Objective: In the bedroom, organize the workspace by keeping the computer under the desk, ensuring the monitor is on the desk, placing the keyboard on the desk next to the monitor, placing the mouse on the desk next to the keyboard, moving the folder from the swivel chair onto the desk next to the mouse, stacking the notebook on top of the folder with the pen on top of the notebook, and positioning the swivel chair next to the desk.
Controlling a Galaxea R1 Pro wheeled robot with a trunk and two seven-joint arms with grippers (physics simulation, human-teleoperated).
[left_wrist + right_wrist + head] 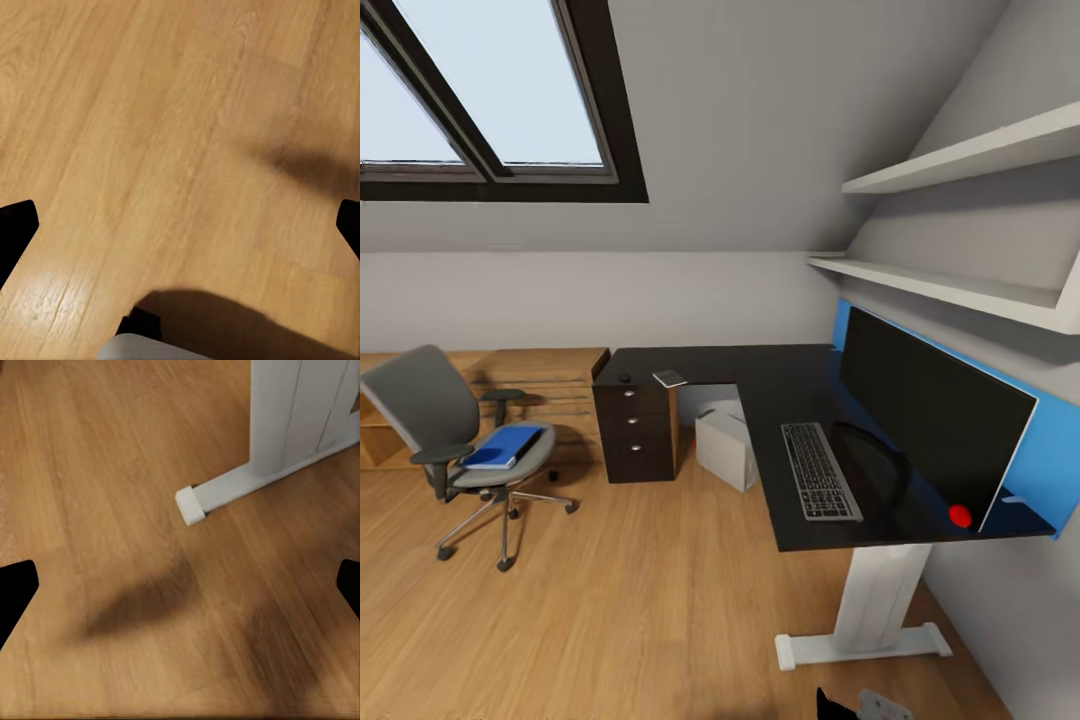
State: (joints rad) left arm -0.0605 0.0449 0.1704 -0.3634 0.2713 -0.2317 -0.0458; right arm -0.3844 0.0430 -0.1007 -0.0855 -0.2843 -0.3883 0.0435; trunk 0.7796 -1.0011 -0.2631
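Both grippers held low with fingers spread wide

The left gripper (180, 225) and the right gripper (180, 585) are pointed downward, dark fingertips (15, 229) seen far apart at opposite edges of each wrist view, nothing held between them

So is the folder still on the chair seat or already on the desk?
On the chair. The blue folder lies flat on the swivel chair seat, well away from the desk.

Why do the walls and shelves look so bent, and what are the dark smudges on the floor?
Head view: wide-angle lens stretches the shelves and desk toward the edges. Left wrist view: soft blurred shadows on the floor. Right wrist view: similar shadow patches near the desk leg.
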